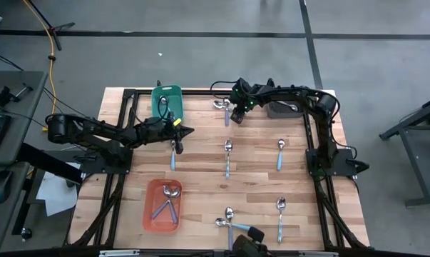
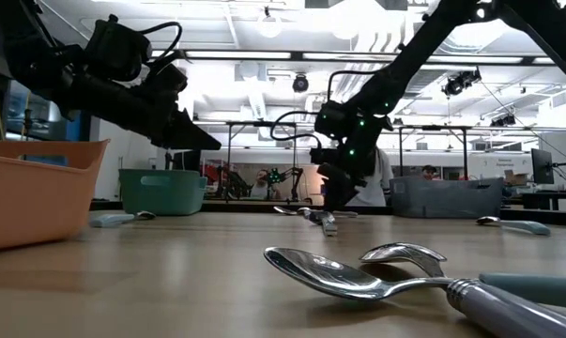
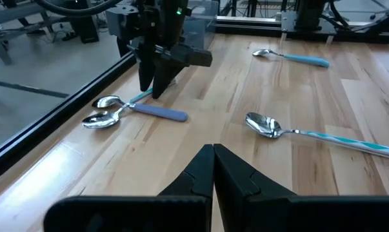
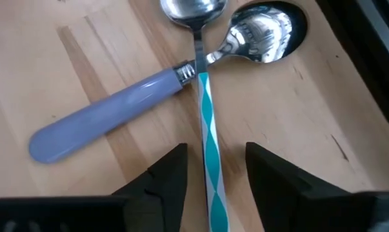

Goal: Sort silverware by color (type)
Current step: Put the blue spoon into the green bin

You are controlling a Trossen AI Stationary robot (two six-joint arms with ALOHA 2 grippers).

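Orange bin (image 1: 147, 214) already keeps two spoons (image 1: 169, 197); most spoons lie loose on the bench (image 1: 257, 171); right tool (image 4: 213, 173) straddles, fingers spread, a teal-striped spoon (image 4: 207, 129) crossing a purple one (image 4: 104, 119); left tool (image 3: 213, 169) hangs clenched, empty.

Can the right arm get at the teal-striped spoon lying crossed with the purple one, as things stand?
Probably yes. The right pincer is open with its fingers either side of the teal-striped spoon handle; the purple-handled spoon crosses only near the neck, angling away.
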